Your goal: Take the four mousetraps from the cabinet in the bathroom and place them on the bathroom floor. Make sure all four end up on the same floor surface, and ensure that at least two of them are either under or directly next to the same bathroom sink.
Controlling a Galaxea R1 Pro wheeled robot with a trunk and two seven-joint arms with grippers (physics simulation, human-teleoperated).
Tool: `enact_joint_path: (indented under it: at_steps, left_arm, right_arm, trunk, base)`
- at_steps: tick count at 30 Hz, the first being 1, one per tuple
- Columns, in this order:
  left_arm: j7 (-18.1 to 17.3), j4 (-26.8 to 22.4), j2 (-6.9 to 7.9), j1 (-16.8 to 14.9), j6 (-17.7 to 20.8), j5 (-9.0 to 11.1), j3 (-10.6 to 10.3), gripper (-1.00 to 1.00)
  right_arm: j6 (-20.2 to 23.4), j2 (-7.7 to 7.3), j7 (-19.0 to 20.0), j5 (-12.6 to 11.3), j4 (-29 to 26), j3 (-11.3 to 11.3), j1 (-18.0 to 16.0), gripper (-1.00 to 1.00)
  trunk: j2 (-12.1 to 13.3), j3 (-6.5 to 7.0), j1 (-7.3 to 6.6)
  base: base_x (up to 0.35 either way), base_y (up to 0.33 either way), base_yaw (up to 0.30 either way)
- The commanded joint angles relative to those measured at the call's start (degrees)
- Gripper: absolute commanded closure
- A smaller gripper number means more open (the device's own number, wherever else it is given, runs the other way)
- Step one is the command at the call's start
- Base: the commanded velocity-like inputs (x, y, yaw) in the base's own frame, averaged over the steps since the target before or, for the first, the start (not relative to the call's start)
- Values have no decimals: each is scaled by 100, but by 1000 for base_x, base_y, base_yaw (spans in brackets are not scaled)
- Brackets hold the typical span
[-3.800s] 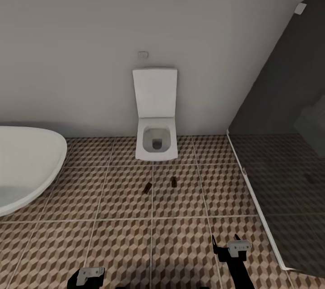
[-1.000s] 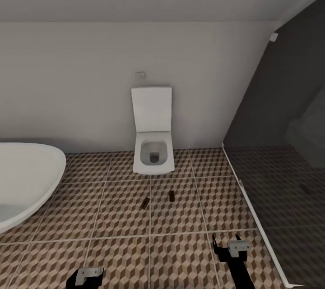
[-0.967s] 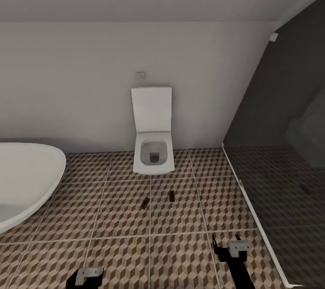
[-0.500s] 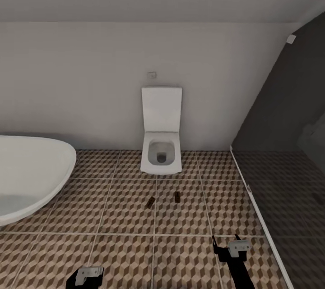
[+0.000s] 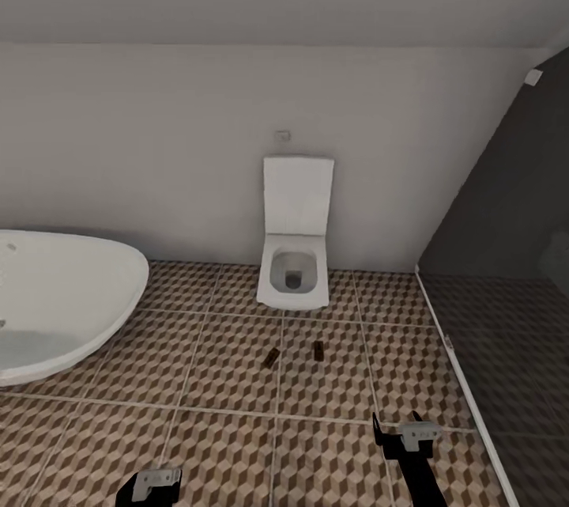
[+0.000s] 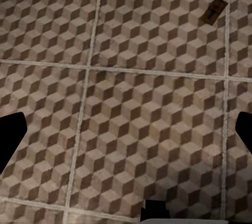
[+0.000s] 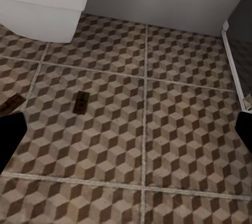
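Both grippers, left (image 5: 156,483) and right (image 5: 405,436), hang spread and empty; two mousetraps (image 5: 271,358) (image 5: 318,349) lie on the bathroom floor (image 5: 197,380) before the toilet (image 5: 294,270), presumably awaiting relocation beside a sink

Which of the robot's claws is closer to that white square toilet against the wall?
The right claw, by the head view. It sits low on the patterned tiles, a little to the right of the white square toilet. The left claw is lower and further to the left.
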Motion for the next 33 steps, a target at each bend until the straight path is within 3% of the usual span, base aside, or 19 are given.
enact_joint_path:
  at_steps: [1, 11, 13, 17, 22, 33]
  left_arm:
    - [44, 8, 0, -4, -12, 13, -49, -100]
    - [41, 577, -5, -4, -67, 11, -42, -100]
    - [41, 702, 8, -4, -189, 11, -41, -100]
    - [39, 1054, 17, -4, -829, 11, -46, -100]
    - [56, 1135, -66, -4, -1016, 17, -48, -100]
    - [89, 1156, -143, -4, -1048, 20, -47, -100]
  right_arm:
    - [-11, -1, -21, -35, -2, 52, -2, -100]
    - [-12, -15, -23, -35, 18, 47, 26, -100]
    - [-13, -22, -26, -35, 22, 46, 48, -100]
    - [-20, -96, -43, -39, 24, 45, 198, -100]
    - [-30, -137, -185, -52, 25, 45, 372, -100]
    - [-35, -83, -419, -66, 25, 48, 849, -100]
  trunk:
    - [-9, -1, 3]
    - [-9, 72, 3]
    - [-9, 85, 3]
    - [-9, 107, 3]
    - [-9, 120, 3]
    - [-9, 143, 3]
  base:
    - [0, 0, 168]
    - [0, 0, 160]
    - [0, 0, 138]
    - [0, 0, 115]
    - [0, 0, 42]
    - [0, 0, 5]
